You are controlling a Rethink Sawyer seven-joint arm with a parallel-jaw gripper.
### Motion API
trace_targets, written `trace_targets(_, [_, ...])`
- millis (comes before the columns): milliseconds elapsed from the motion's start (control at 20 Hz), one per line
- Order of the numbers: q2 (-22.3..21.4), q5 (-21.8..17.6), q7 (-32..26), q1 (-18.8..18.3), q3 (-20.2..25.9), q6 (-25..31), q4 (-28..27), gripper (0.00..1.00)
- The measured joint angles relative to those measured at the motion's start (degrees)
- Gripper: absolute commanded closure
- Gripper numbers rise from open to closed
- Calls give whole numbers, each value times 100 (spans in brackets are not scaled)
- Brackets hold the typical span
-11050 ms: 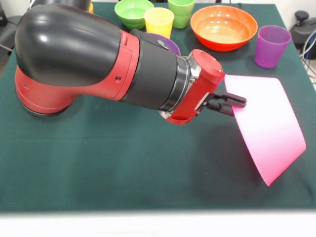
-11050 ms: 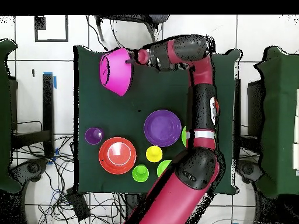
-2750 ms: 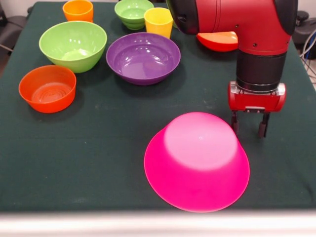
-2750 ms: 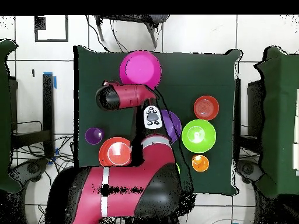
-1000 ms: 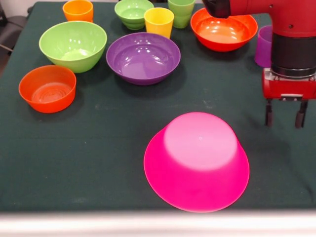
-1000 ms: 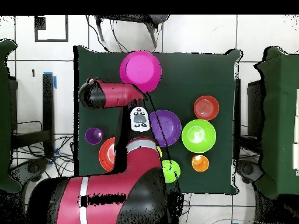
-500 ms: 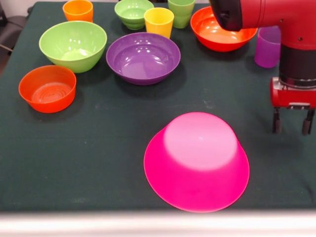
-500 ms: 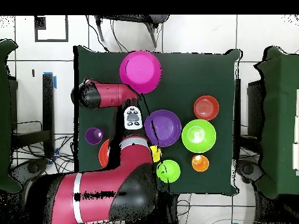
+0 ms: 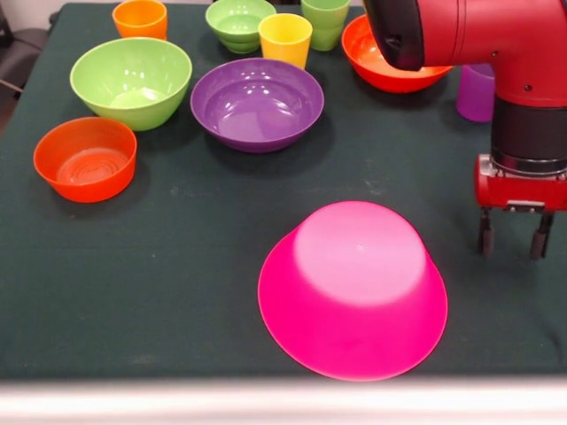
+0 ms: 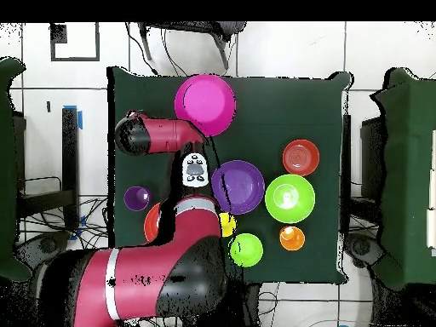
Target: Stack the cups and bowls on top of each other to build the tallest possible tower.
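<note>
The large pink bowl (image 9: 354,288) lies upside down near the table's front edge, with nothing on it; it also shows in the overhead view (image 10: 205,104). My gripper (image 9: 512,235) hangs open and empty just left of it, fingertips close above the cloth. The wide purple bowl (image 9: 257,102), light green bowl (image 9: 131,80) and one orange-red bowl (image 9: 86,158) stand upright behind. At the back are the orange cup (image 9: 140,18), small ribbed green bowl (image 9: 237,22), yellow cup (image 9: 285,40) and light green cup (image 9: 323,22). The arm partly hides the second orange-red bowl (image 9: 390,66) and the purple cup (image 9: 476,93).
The arm's thick red and black links (image 10: 162,272) cover the table's robot side in the overhead view. Dark green cloth (image 9: 177,266) covers the table. Cables lie on the tiled floor (image 10: 85,247) beside it.
The pink bowl, held tilted in the gripper earlier, now lies released upside down. The gripper drew off to my left; in the last half second it came slightly back right and lower.
</note>
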Motion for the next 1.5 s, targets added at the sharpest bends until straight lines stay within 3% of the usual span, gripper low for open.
trace_targets(300, [-159, 20, 0, 12, -91, 13, 173, 0])
trace_targets(1000, [-1206, 348, 0, 173, -500, 545, 1200, 0])
trace_targets(1500, [-1466, 421, 0, 183, -786, 556, 1746, 0])
